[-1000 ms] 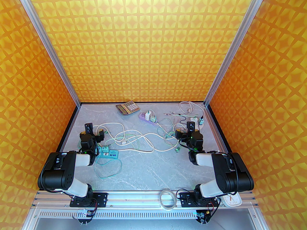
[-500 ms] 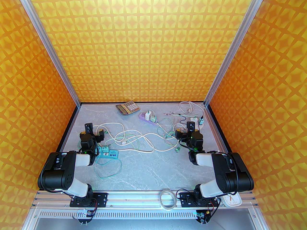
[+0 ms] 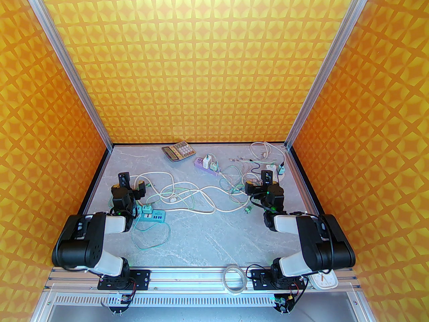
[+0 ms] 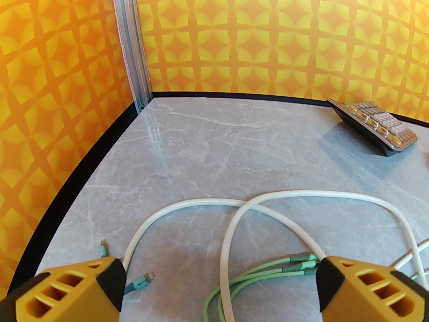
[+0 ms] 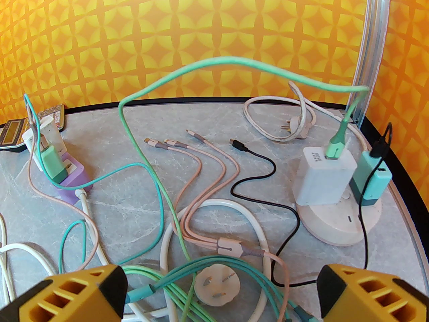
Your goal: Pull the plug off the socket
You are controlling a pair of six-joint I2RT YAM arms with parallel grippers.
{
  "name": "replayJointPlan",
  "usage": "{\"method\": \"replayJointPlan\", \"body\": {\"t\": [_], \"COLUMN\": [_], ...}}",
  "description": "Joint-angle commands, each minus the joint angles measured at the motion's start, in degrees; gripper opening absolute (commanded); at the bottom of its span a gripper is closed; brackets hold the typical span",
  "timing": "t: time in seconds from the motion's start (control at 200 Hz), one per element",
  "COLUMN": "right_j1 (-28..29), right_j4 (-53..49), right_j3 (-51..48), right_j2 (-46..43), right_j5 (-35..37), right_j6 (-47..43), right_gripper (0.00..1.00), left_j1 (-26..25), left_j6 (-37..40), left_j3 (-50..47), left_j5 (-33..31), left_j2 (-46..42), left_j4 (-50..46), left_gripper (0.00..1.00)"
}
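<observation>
On the round white socket (image 5: 335,226) at the far right stand a white charger (image 5: 323,179) with a green cable and a teal charger (image 5: 370,179) with a black cable. My right gripper (image 5: 221,293) is open just short of it, above a loose white three-pin plug (image 5: 216,285). A purple power strip (image 5: 72,183) carries a green charger (image 5: 52,163). In the top view, my right gripper (image 3: 258,180) sits left of the round socket (image 3: 278,174). My left gripper (image 3: 133,182) is open beyond the teal power strip (image 3: 152,215), with nothing between its fingers (image 4: 107,283).
A calculator (image 3: 178,150) lies at the back centre. White and green cables (image 3: 187,196) sprawl across the middle; pink cables (image 5: 207,176) lie near the round socket. A tape roll (image 3: 234,278) and a white clock (image 3: 323,278) rest on the front rail. Patterned walls close three sides.
The left arm's elbow has shifted very slightly to the left. Both grippers and the plugs have not moved.
</observation>
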Motion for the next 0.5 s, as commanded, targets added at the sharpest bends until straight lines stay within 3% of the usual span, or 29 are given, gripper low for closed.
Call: {"method": "replayJointPlan", "body": {"t": [0.0,0.15,0.27,0.495], "right_j1": [0.3,0.3,0.3,0.3], "right_j4": [-16.3,-25.1,-35.0,-45.1], "right_j3": [4.5,5.8,9.3,19.2], "right_j2": [-10.1,-21.7,-28.9,-31.9], "right_j5": [5.9,11.9,12.6,2.4], "right_j6": [5.1,14.0,23.9,26.9], "right_gripper": [0.98,0.98,0.98,0.98], "left_j1": [0.0,0.2,0.2,0.2], "left_j6": [-2.8,-15.4,-23.5,-25.9], "left_j3": [7.2,22.7,35.3,40.5], "left_j5": [-2.4,-4.6,-4.3,3.9], "left_j2": [-7.4,-14.5,-16.5,-24.8], "left_j4": [-17.4,-45.6,-64.9,-71.9], "left_gripper": [0.99,0.99,0.99,0.99]}}
